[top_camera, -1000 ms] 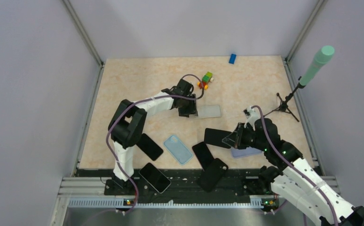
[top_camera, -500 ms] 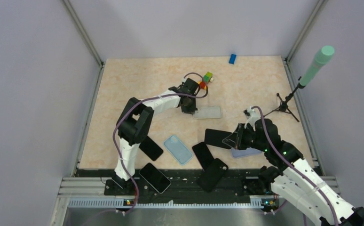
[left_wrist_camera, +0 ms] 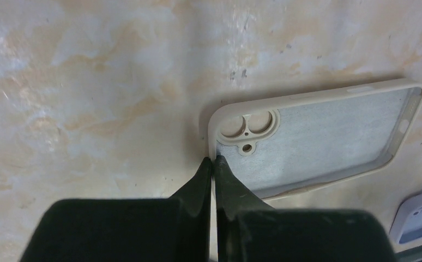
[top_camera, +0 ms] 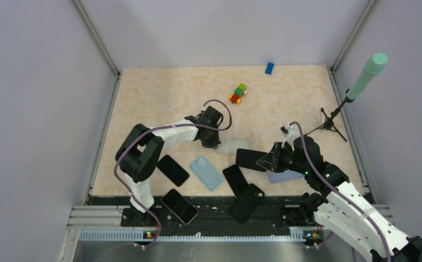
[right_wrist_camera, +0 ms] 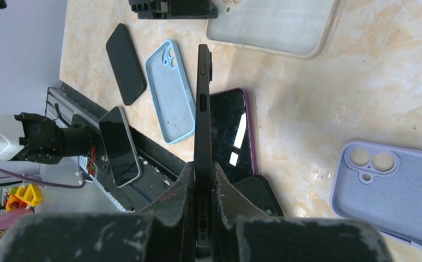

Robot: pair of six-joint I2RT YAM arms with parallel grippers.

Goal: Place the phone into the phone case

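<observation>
The top camera overlooks the whole counter (top_camera: 160, 98) from its near edge; both close wrist cameras face down, sharing the beige case (left_wrist_camera: 318, 136).

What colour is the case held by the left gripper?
The case is cream, grey inside; left wrist view shows it best.

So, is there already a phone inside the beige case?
No, the beige case lies empty, its grey inner lining fully visible.

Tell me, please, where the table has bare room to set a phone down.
The far left quarter, between the left rail and the toy blocks, is bare. So is the strip between those and the blue block, and the patch between the beige case and the tripod. The near edge is crowded with phones and cases.
</observation>
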